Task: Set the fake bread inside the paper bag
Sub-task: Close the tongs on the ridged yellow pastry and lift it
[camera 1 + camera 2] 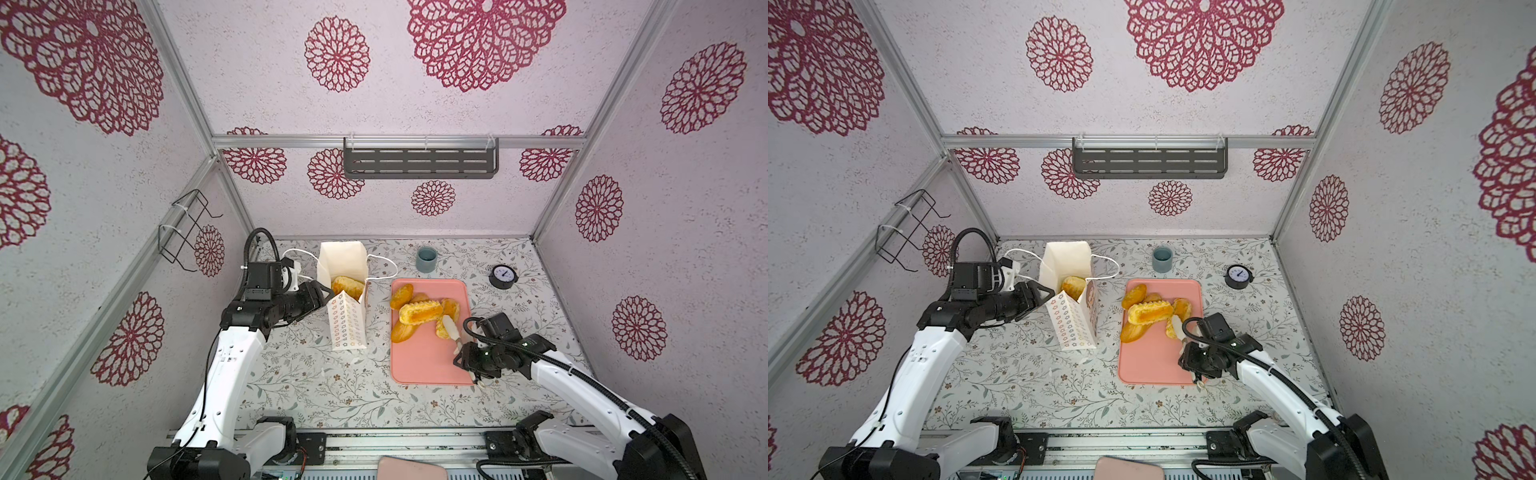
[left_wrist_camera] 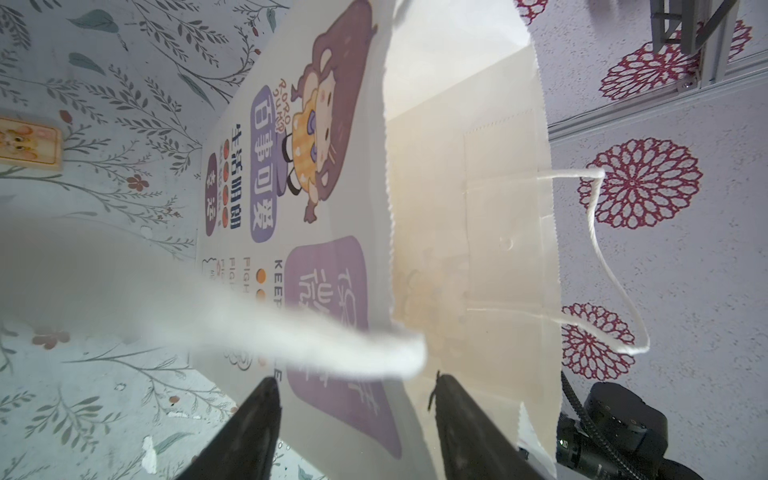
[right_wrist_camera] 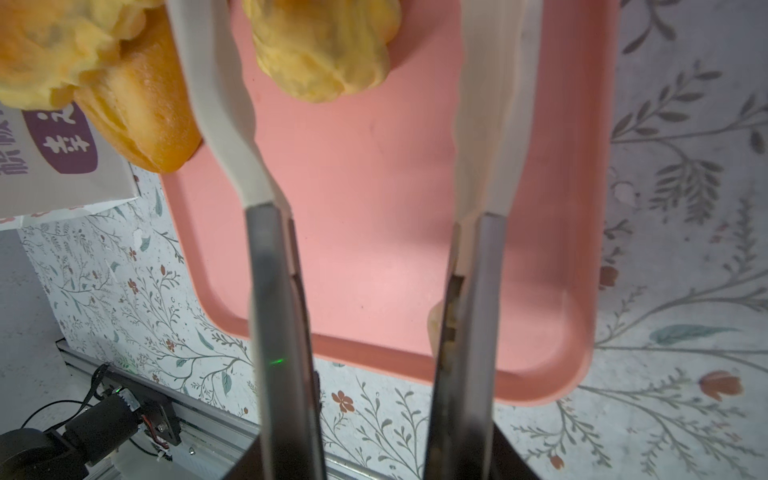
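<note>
The white paper bag (image 1: 348,328) stands open left of the tray, and one piece of fake bread (image 1: 348,286) shows inside it. In the left wrist view the bag (image 2: 332,166) shows its cartoon girl. My left gripper (image 1: 328,293) is open at the bag's rim, one finger inside and one outside the left wall (image 2: 353,390). Several golden pieces of fake bread (image 1: 419,311) are piled on the pink tray (image 1: 428,365). My right gripper (image 1: 469,361) holds metal tongs (image 3: 274,291). Their white tips (image 3: 216,104) stand apart on either side of one yellow pastry (image 3: 324,50).
A grey-blue cup (image 1: 427,258) and a round black dial (image 1: 503,276) stand behind the tray. A dark slotted shelf (image 1: 419,162) hangs on the back wall and a wire rack (image 1: 187,228) on the left wall. A small wooden block (image 2: 29,143) lies on the table.
</note>
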Controlling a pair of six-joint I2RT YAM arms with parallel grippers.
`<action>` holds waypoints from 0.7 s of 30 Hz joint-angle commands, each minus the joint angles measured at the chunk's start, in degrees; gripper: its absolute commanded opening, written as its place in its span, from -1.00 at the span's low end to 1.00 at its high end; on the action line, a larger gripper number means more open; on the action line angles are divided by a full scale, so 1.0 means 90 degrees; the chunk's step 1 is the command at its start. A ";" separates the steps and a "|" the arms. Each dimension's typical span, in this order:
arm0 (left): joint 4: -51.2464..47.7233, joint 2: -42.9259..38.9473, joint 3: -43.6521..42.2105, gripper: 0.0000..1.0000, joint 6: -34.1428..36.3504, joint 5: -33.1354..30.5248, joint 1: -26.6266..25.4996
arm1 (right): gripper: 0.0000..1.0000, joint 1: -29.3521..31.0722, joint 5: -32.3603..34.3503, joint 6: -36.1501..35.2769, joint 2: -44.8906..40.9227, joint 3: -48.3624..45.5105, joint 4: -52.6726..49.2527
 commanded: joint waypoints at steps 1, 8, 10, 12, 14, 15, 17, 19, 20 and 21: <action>0.0146 -0.0011 0.0220 0.24 -0.0006 0.0035 -0.0078 | -0.03 -0.0093 -0.0206 0.0007 0.0067 0.0202 0.0231; 0.0072 -0.0126 0.0223 0.23 -0.0009 -0.0071 -0.0088 | -0.09 -0.0295 -0.0554 -0.0033 0.0266 0.0065 0.0583; 0.0070 -0.0153 0.0204 0.22 -0.0010 -0.0081 -0.0088 | -0.09 -0.0334 -0.0653 -0.0011 0.0315 0.0026 0.0695; 0.0067 -0.0161 0.0192 0.22 -0.0012 -0.0096 -0.0088 | -0.11 -0.0367 -0.0728 -0.0004 0.0362 -0.0013 0.0802; 0.0085 -0.0137 0.0182 0.22 -0.0016 -0.0101 -0.0088 | -0.12 -0.0406 -0.0747 -0.0008 0.0405 -0.0035 0.0838; 0.0085 -0.0126 0.0182 0.21 -0.0028 -0.0101 -0.0088 | -0.14 -0.0422 -0.0760 -0.0023 0.0415 -0.0039 0.0848; 0.0112 -0.0110 0.0179 0.21 -0.0050 -0.0082 -0.0087 | -0.19 -0.0460 -0.0770 -0.0034 0.0419 -0.0054 0.0840; 0.0128 -0.0100 0.0182 0.21 -0.0070 -0.0077 -0.0095 | -0.23 -0.0502 -0.0745 -0.0043 0.0380 -0.0063 0.0801; 0.0139 -0.0104 0.0180 0.21 -0.0078 -0.0082 -0.0098 | -0.25 -0.0523 -0.0741 -0.0050 0.0343 -0.0075 0.0773; 0.0138 -0.0100 0.0192 0.21 -0.0075 -0.0087 -0.0098 | -0.27 -0.0551 -0.0739 -0.0051 0.0301 -0.0092 0.0753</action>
